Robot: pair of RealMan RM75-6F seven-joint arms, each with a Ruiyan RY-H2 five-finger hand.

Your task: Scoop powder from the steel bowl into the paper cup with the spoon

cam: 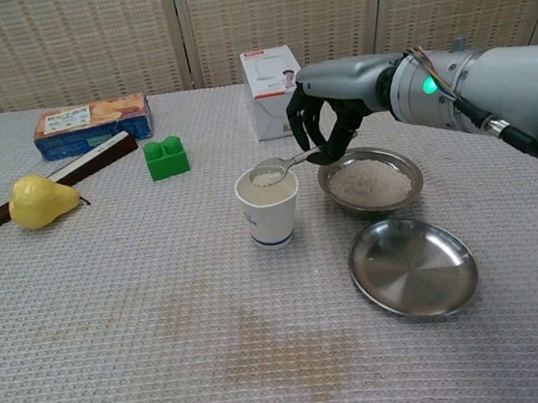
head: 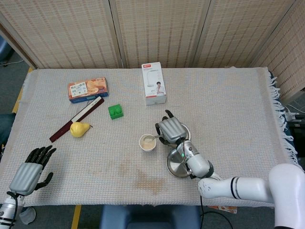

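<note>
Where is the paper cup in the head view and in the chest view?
Head view: the paper cup stands just below centre, left of the right robot hand.
Chest view: the paper cup stands at centre, left of the powder-filled steel bowl.
Shared landmark: the white box behind it.

A white carton (head: 154, 84) stood near the middle of the table's far edge. Toward the far left corner lay an orange snack box (head: 87, 89), with a dark red ruler (head: 77, 119) slanting from it toward the left edge. A yellow pear (head: 79, 129) sat touching the ruler, and a green block (head: 115, 111) rested just right of it. An empty steel plate (cam: 413, 267) lay toward the near edge, right of centre.
</note>
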